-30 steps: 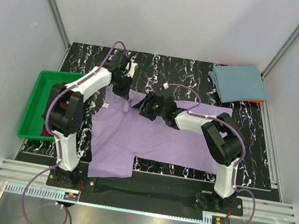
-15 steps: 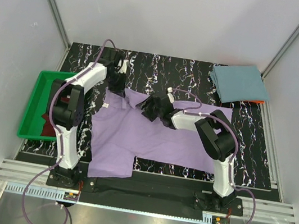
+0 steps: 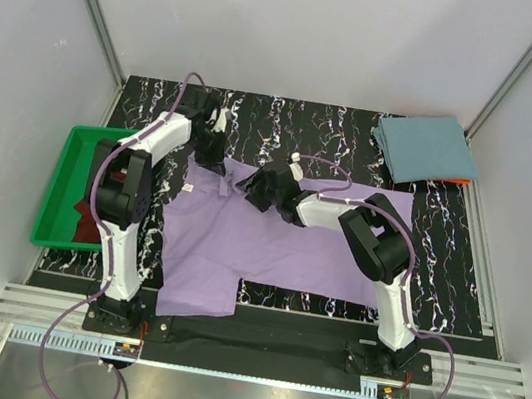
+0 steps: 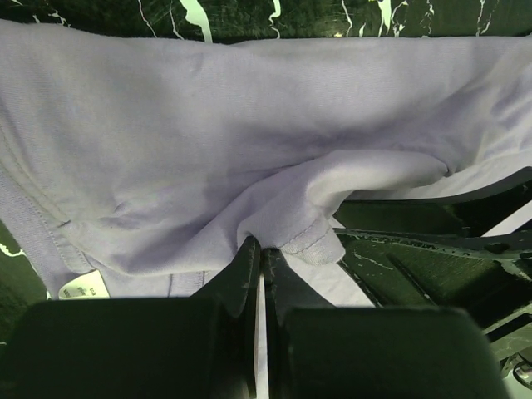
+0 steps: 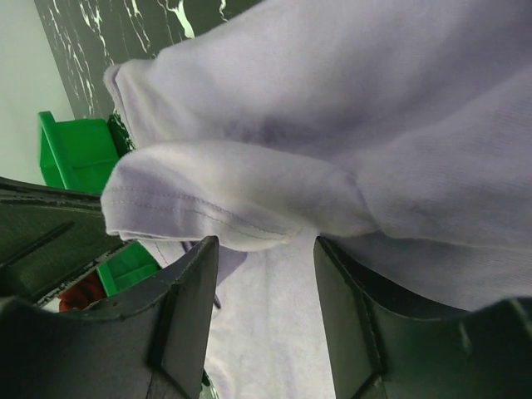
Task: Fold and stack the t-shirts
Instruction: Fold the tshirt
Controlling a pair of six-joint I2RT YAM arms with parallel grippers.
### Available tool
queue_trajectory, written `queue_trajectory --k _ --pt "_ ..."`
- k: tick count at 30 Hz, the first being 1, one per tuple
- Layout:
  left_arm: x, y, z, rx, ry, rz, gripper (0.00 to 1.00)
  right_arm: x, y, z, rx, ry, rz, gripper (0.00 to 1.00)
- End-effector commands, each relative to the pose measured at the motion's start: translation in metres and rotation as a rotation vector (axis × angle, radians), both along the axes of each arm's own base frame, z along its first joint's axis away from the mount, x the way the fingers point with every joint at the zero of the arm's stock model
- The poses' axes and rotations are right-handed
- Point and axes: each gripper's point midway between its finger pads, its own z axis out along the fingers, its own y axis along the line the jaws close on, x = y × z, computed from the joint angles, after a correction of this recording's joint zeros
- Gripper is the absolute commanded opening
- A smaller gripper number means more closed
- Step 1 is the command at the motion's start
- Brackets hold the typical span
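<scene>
The lavender t-shirt (image 3: 279,242) lies spread over the middle of the table. At its back-left corner my left gripper (image 3: 216,155) is shut on a pinched fold of the lavender cloth (image 4: 274,208), close to a stitched hem. Just right of that, my right gripper (image 3: 255,190) stands open over the shirt's upper edge; a rolled sleeve hem (image 5: 208,199) lies just ahead of its spread fingers, not clamped. A teal-blue t-shirt (image 3: 424,149) rests folded at the back right corner. A dark maroon t-shirt (image 3: 84,219) sits bunched in the green tray.
The green tray (image 3: 55,188) stands off the table's left edge, also showing in the right wrist view (image 5: 75,150). Something orange (image 3: 461,180) peeks out beneath the teal shirt. Grey walls enclose the back and both sides.
The left gripper has drawn the lavender corner a little back and left. The right gripper has shifted slightly left along the shirt's upper edge, its jaws still apart.
</scene>
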Motion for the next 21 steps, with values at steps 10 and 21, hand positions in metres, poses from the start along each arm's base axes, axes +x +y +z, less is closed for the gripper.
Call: queue_trajectory --k 10,21 --pt "0.011 -0.002 0.012 -0.057 -0.034 0.017 0.0 0.022 0.002 0.009 -0.057 -0.026 -0.102 0.37" --pt "0.011 -0.002 0.015 -0.072 -0.041 0.019 0.0 0.025 0.003 0.01 -0.075 -0.038 -0.095 0.0"
